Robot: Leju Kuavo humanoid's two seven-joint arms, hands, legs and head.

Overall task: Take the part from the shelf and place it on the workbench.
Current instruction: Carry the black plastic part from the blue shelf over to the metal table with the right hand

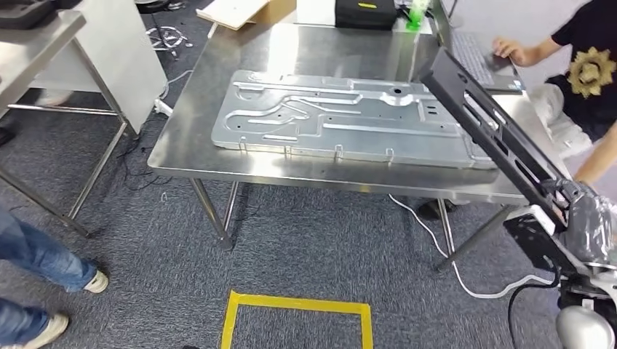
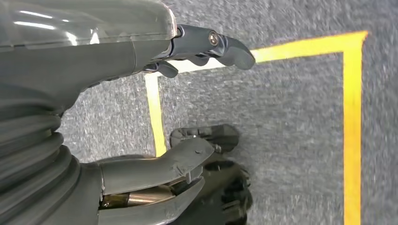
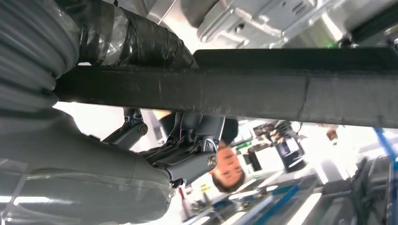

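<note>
I see the steel workbench (image 1: 189,138) carrying a large grey metal panel (image 1: 342,120). The long black part (image 1: 484,127) slants above the bench's right end — gripped at its lower end by my right hand (image 1: 582,218). My left hand (image 2: 141,117) hangs over yellow-taped carpet (image 2: 281,117) — fingers apart, holding nothing.

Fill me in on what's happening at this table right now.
The robot's right hand holds a long black part, slanted up over the right end of the steel workbench; it is not set down yet. A large silver stamped metal panel already lies flat on the bench. The left hand hangs over the carpet near yellow floor tape, holding nothing, fingers apart. A person in a black shirt sits at the far right corner with a hand on a laptop.
</note>
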